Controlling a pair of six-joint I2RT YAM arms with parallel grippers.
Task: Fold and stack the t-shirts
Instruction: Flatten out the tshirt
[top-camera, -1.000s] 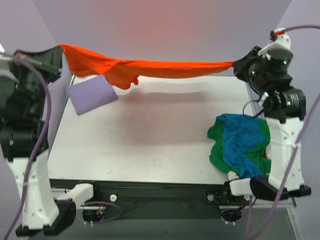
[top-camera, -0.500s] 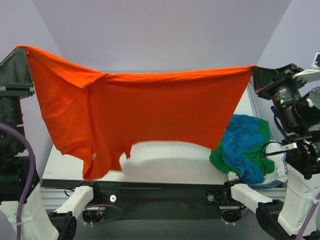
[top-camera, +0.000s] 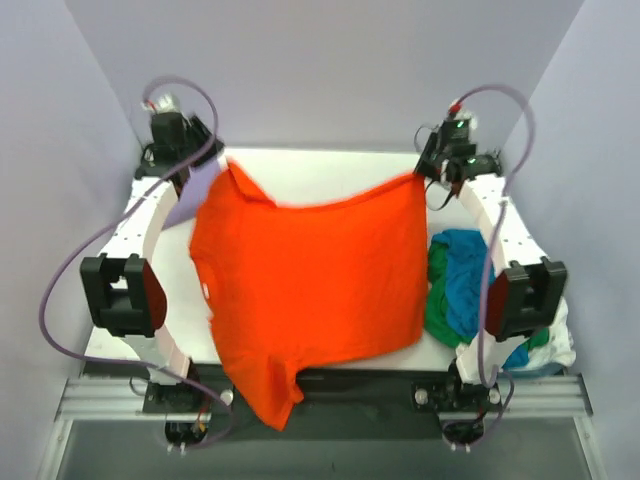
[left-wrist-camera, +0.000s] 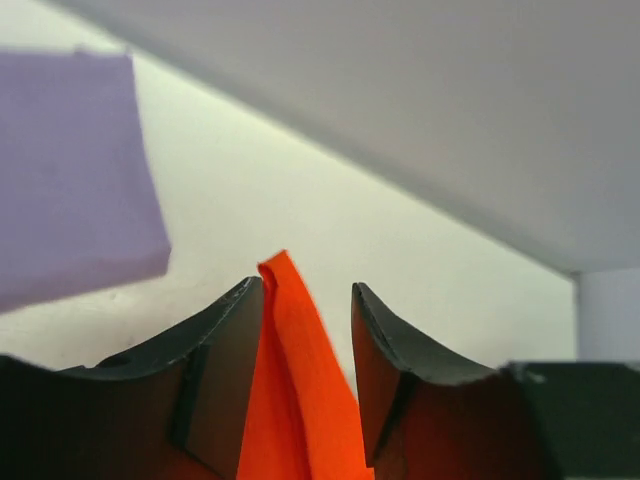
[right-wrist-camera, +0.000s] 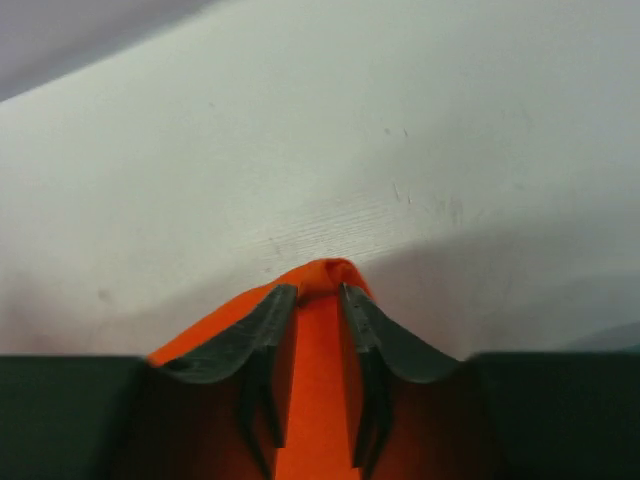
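Left gripper (left-wrist-camera: 305, 292) jaws stood about half apart; an upright fold of the orange-red t-shirt (top-camera: 310, 280) sat between them, against the finger on the left of the wrist view, clear gap to the other, so not pinched; right gripper (right-wrist-camera: 315, 292) jaws were almost closed, clamped on another fold at the shirt's far right corner; shirt was spread out over the white table (top-camera: 330, 168), far edge still up in the air, near end drooping over the front edge; folded lavender t-shirt (left-wrist-camera: 70, 170) just beside its far left edge; blue t-shirt (top-camera: 462, 285) bunched on green t-shirt (top-camera: 437, 312) at the right side; white t-shirt (top-camera: 560, 345) showing at that pile's near right.
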